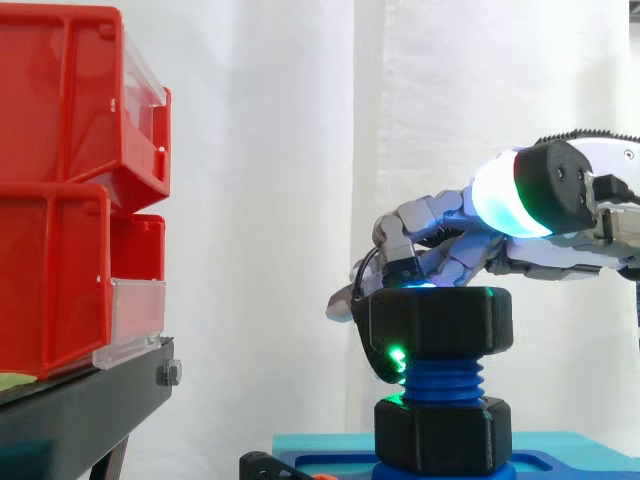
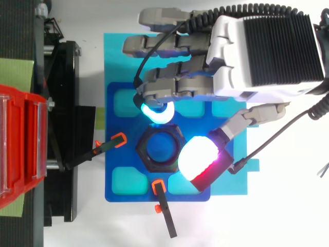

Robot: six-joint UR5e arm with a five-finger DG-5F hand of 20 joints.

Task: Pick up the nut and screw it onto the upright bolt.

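A big black hex nut sits level on top of the upright blue threaded bolt. From above, the nut's ring surrounds the bolt's blue end. A second black nut sits lower on the bolt, at its base. My hand reaches in from the right above the nut. One curled finger's cyan pad presses the nut's far side. The thumb's white and magenta pad is higher than the nut's top, so the nut is not pinched between them.
The bolt stands on a blue fixture plate, which lies on a lighter blue base. Two black clamps with orange tips hold the plate. Red bins on a black stand are at the left.
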